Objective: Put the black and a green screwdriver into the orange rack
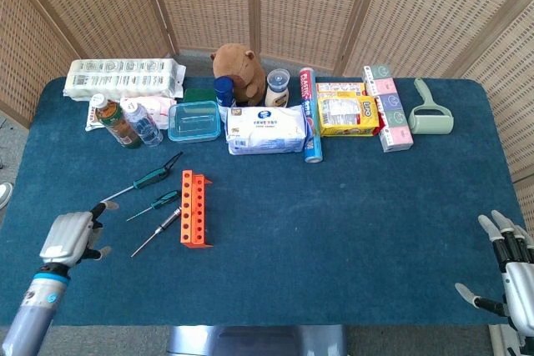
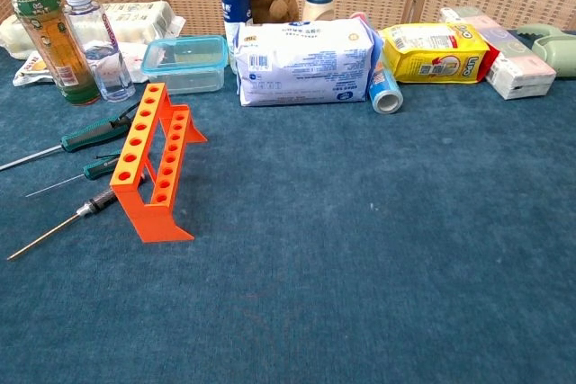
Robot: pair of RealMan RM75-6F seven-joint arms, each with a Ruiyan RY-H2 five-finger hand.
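Observation:
The orange rack [image 1: 196,208] stands left of the table's middle, its holes empty [image 2: 153,164]. Three screwdrivers lie just left of it. Farthest back is a long green one [image 1: 143,182] [image 2: 90,135], then a short green one [image 1: 160,202] [image 2: 95,168], and nearest is the black one [image 1: 165,224] [image 2: 101,201]. My left hand [image 1: 69,236] hovers over the near-left of the table, left of the screwdrivers' tips, fingers apart and holding nothing. At the near-right table edge my right hand [image 1: 511,268] is empty, its fingers spread. Neither hand shows in the chest view.
Along the back stand a tea bottle [image 1: 114,120], a water bottle [image 1: 144,126], a clear blue-lidded box [image 1: 194,121], a wipes pack [image 1: 267,130], a plush toy [image 1: 239,71], a yellow pack [image 1: 345,113] and a lint roller [image 1: 432,111].

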